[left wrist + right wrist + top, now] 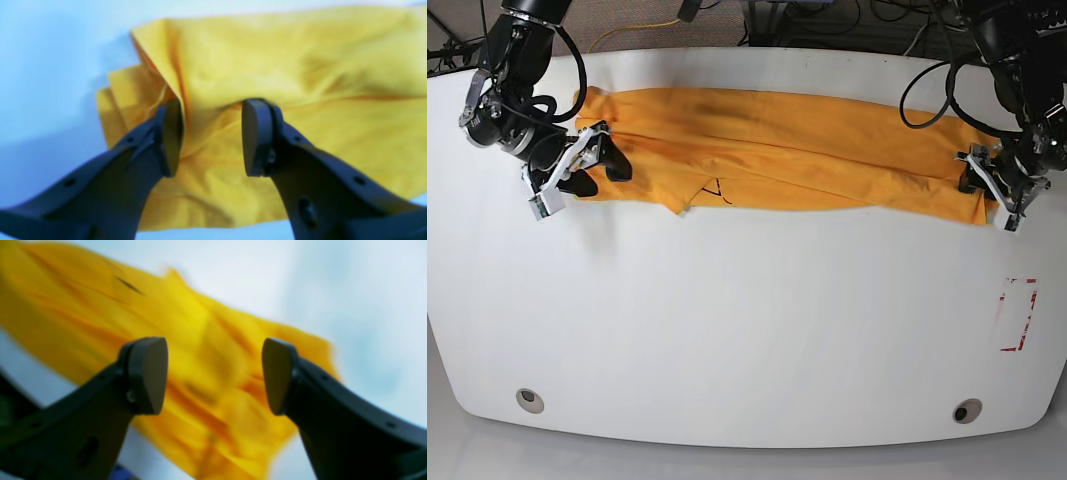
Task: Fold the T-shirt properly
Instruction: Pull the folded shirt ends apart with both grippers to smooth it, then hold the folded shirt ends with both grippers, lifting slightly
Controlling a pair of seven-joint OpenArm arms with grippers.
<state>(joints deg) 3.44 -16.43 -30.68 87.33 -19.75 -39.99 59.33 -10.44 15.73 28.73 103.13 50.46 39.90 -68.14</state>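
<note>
At the upper left of the base view, the right gripper (599, 160) hangs at the end of the T-shirt (777, 140), its jaws spread wide with nothing between them; its wrist view shows both pads apart and the blurred orange-yellow cloth lying beyond them. At the right edge of the base view, the left gripper (983, 185) sits at the shirt's other end. In its wrist view the two fingers (255, 136) stand partly apart with a bunched fold of fabric between them, but whether they press it I cannot tell. The shirt lies as a long, narrow folded band across the upper part of the white table (747, 330), a thin black mark (716, 190) near its lower edge.
</note>
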